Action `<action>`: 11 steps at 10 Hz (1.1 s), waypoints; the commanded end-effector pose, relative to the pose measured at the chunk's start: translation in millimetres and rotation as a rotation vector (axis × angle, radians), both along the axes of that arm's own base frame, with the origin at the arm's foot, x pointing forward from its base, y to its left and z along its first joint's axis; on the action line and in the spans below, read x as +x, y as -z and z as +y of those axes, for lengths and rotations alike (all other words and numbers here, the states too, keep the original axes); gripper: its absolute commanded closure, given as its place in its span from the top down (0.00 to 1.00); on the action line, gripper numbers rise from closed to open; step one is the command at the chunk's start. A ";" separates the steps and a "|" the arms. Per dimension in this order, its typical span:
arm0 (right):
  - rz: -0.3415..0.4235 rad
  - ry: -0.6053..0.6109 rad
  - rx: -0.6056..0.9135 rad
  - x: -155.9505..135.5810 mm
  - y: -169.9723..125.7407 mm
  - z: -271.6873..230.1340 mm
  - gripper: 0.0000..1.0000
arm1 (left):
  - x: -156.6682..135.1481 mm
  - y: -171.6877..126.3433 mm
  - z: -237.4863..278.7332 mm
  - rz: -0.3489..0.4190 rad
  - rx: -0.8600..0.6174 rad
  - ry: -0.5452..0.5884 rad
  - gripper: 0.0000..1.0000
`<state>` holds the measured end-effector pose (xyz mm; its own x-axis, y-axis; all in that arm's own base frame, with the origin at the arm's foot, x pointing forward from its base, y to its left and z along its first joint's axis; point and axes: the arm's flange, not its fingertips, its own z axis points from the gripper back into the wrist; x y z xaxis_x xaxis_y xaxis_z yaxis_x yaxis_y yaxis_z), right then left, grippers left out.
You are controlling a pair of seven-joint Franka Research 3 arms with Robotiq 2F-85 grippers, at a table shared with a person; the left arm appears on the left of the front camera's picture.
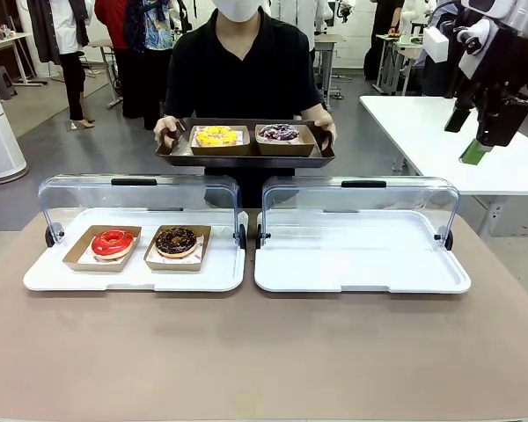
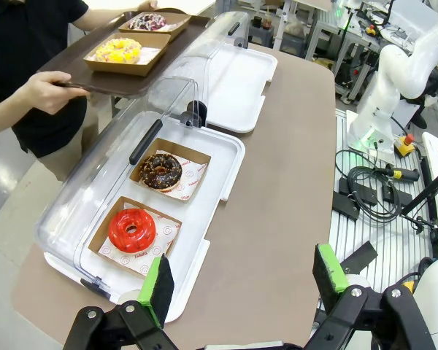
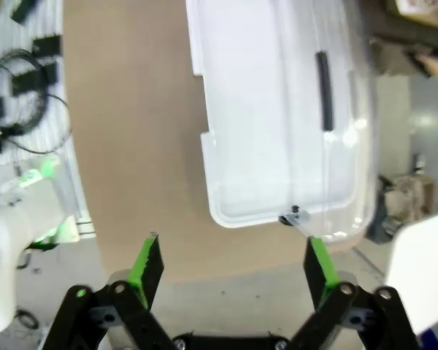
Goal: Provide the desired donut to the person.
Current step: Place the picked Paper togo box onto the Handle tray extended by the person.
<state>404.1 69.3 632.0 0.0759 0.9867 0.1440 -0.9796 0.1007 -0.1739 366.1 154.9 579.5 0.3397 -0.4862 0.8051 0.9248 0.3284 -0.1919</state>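
Observation:
A red glazed donut (image 1: 113, 243) (image 2: 131, 230) and a chocolate donut (image 1: 176, 241) (image 2: 160, 170) lie in cardboard trays inside the left white case (image 1: 132, 274). The person (image 1: 242, 70) stands at the far side holding a dark tray (image 1: 246, 158) (image 2: 117, 82) with a yellow donut (image 1: 216, 136) (image 2: 118, 50) and a purple donut (image 1: 279, 133) (image 2: 147, 21). My right gripper (image 1: 475, 145) (image 3: 233, 266) hangs open high at the upper right, beyond the right case. My left gripper (image 2: 244, 281) is open above the table's near corner, close to the red donut's end of the case.
The right white case (image 1: 361, 264) (image 3: 277, 109) has its clear lid up and holds nothing. The left case's clear lid (image 1: 141, 198) is up too. A second white table (image 1: 458, 141) stands behind on the right. Bare brown tabletop (image 1: 264, 352) spreads in front of the cases.

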 end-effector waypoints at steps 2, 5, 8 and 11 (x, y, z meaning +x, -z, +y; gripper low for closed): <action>0.000 -0.007 0.010 0.7 -2.5 -3.0 1.00 | -0.8 -1.1 -1.4 -0.004 -0.004 0.002 1.00; 0.000 -0.007 0.010 0.7 -2.5 -3.0 1.00 | -0.8 -1.1 -1.4 -0.004 -0.004 0.002 1.00; 0.000 -0.007 0.010 0.7 -2.5 -3.0 1.00 | -0.8 -1.1 -1.4 -0.004 -0.004 0.002 1.00; 0.000 -0.007 0.010 0.7 -2.5 -3.0 1.00 | -0.8 -1.1 -1.4 -0.004 -0.004 0.002 1.00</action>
<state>404.5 67.8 635.0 0.0760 0.9861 0.1478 -0.9786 0.1023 -0.1787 366.1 154.9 579.5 0.3397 -0.4862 0.8051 0.9248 0.3284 -0.1918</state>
